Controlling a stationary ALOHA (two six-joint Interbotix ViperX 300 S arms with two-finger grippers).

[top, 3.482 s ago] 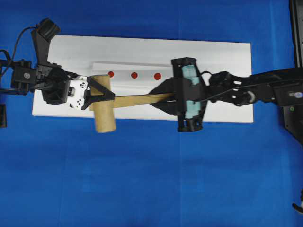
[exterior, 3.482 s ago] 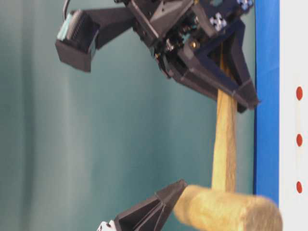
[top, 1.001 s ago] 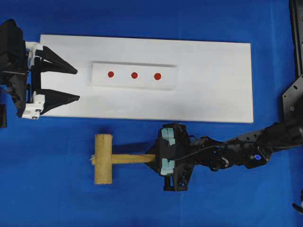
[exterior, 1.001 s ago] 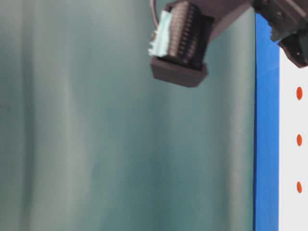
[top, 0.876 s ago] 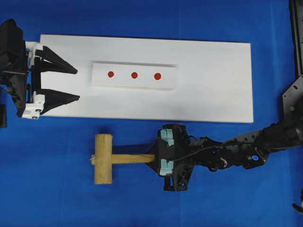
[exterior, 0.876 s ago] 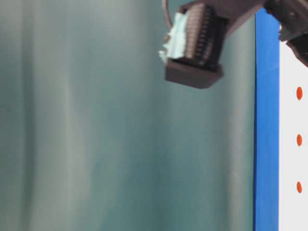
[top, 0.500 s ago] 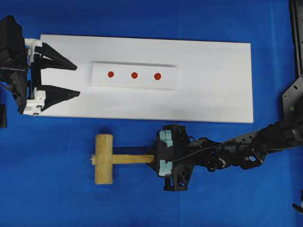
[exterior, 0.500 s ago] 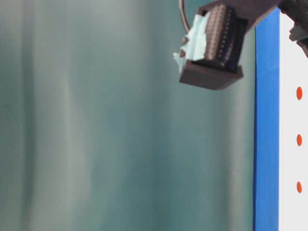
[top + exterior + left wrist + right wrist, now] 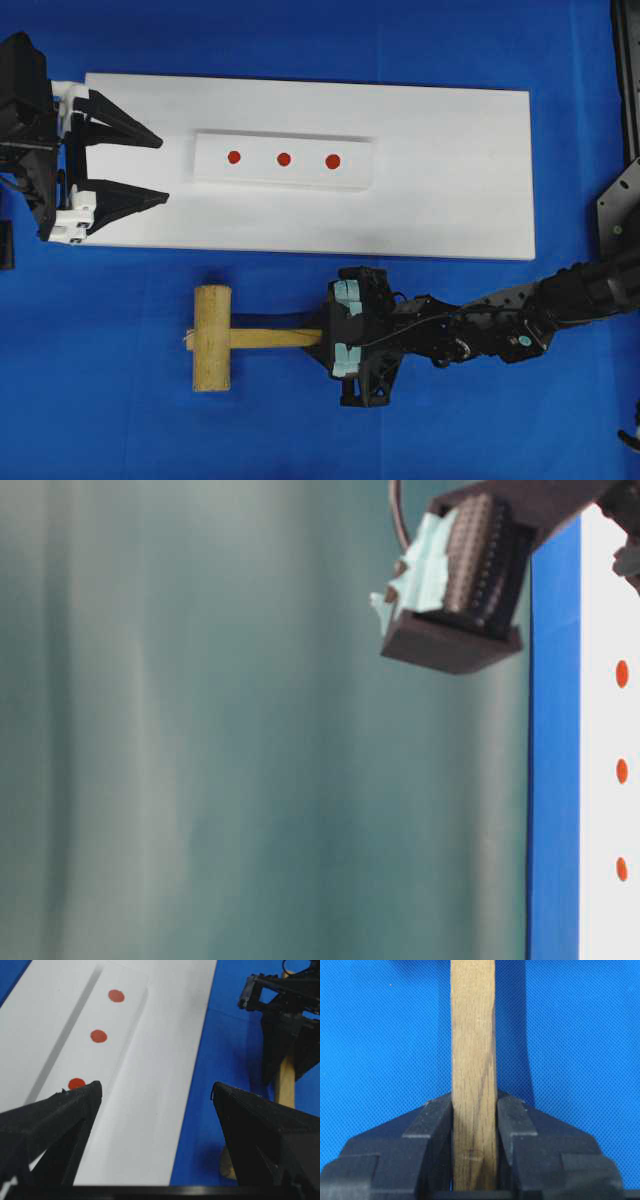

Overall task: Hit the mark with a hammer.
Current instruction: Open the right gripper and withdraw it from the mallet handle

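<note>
Wooden and pale, the thick-headed mallet (image 9: 212,337) sits pinched by its flat handle in your right gripper (image 9: 474,1125). Your left gripper (image 9: 125,165) stands spread wide, facing the white red-dotted strip (image 9: 283,160).

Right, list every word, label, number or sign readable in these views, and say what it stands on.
None: no readable text in any view.
The raised white strip carries only three red dots, no letters or numbers.
The hammer, white board and both hands show no legible markings.
</note>
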